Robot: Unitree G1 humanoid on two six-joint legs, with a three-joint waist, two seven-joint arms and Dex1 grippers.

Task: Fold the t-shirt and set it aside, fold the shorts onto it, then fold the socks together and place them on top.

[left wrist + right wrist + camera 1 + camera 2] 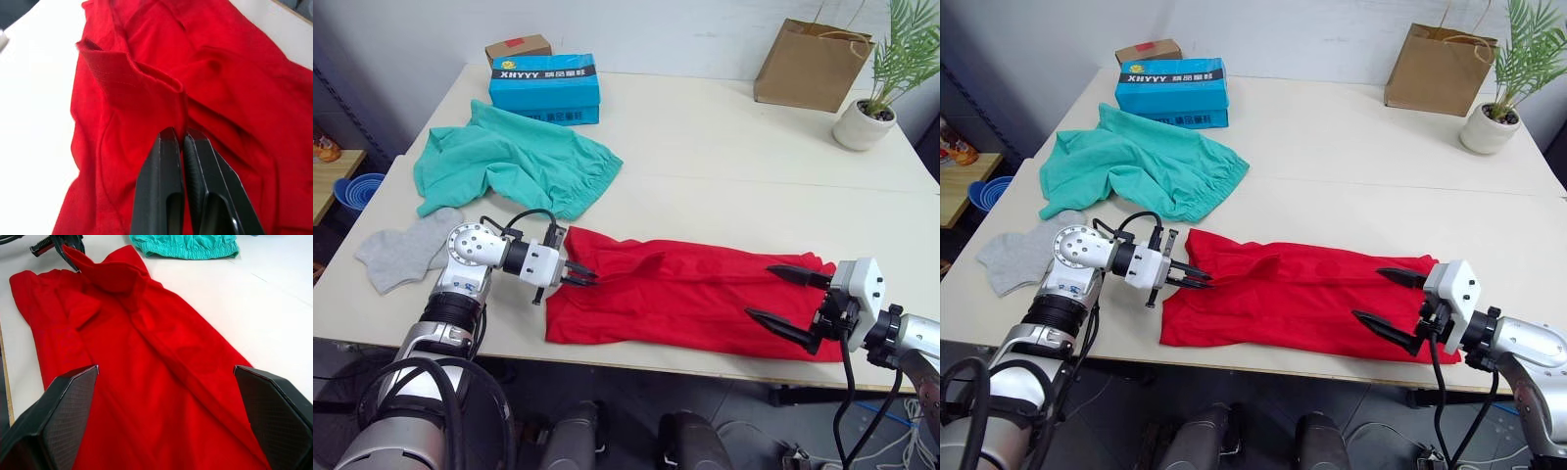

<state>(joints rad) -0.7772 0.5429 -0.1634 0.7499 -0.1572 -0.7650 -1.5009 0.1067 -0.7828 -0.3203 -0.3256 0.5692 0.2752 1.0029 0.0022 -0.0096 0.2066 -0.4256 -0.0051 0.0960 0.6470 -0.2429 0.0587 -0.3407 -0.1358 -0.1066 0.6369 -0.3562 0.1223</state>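
The red t-shirt (pixel 695 294) lies folded into a long band along the table's front edge. My left gripper (pixel 578 277) is shut on a raised fold at the shirt's left end, and its fingertips (pixel 171 139) pinch the red cloth. My right gripper (pixel 762 292) is open over the shirt's right end, with both fingers above the band and nothing held. The teal-green shorts (pixel 509 162) lie crumpled at the back left. The grey socks (pixel 406 250) rest at the left edge, beside my left arm.
A blue carton (pixel 545 86) and a small brown box (pixel 517 47) stand behind the shorts. A paper bag (pixel 811 64) and a potted plant (pixel 864 122) sit at the back right. A blue bucket (pixel 357 191) stands off the table's left side.
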